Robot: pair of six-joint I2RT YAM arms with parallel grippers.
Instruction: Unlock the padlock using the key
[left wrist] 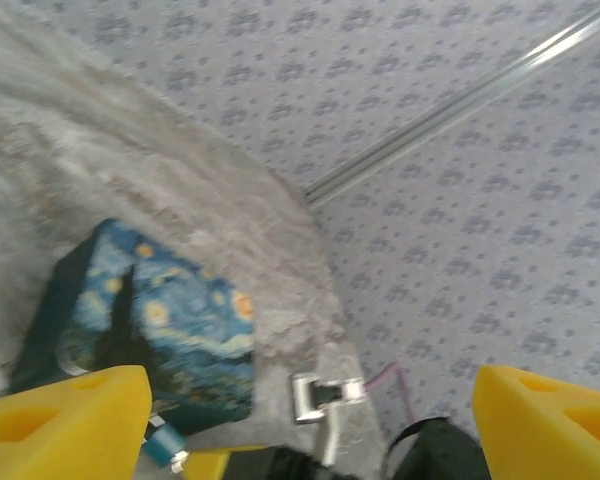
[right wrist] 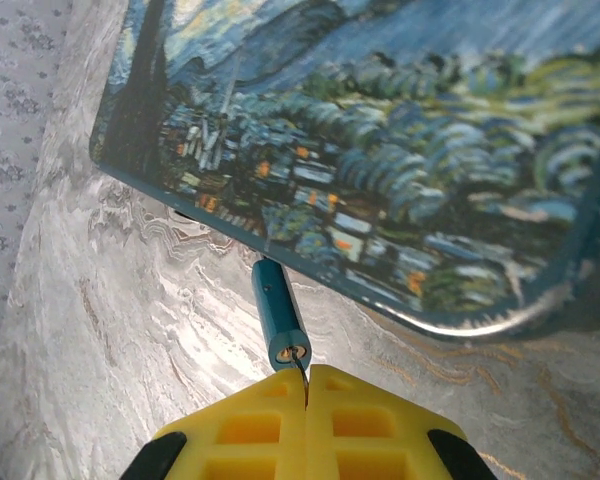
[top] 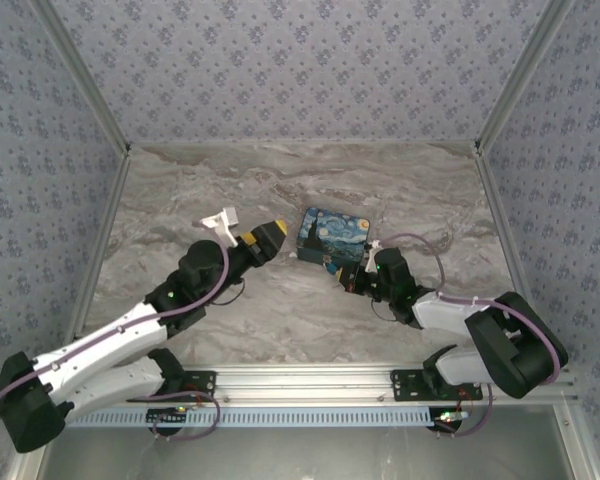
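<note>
Right jaws pinched shut on the key (right wrist: 300, 374), a thin sliver caught only at the very front of the pinch. Its tip sits at the keyway in the end face of the padlock (right wrist: 277, 312). Padlock has its blue body pointing back at the wrist, far end tucked against the front of the starry-night box (right wrist: 380, 130). Shackle is hidden, can't tell if it's hooked to anything. Left jaws stand wide with nothing between them, up near the box's left end in the top view, apart from the lock

Risks, as judged from here:
- nothing clamps the lock body, so a twist from the right wrist likely moves the whole barrel instead of turning the cylinder
- a push to seat the key shoves the lock along the box front, since only the box backs it, and the box may slide too
- key grip is shallow: a slightly off-axis entry and the sliver pivots in the grip, pops out or bends
- key depth unclear; turning while half seated would cam it out
- left arm coming in to brace has a tight gap between box and right wrist, could knock the lock off the key
</note>
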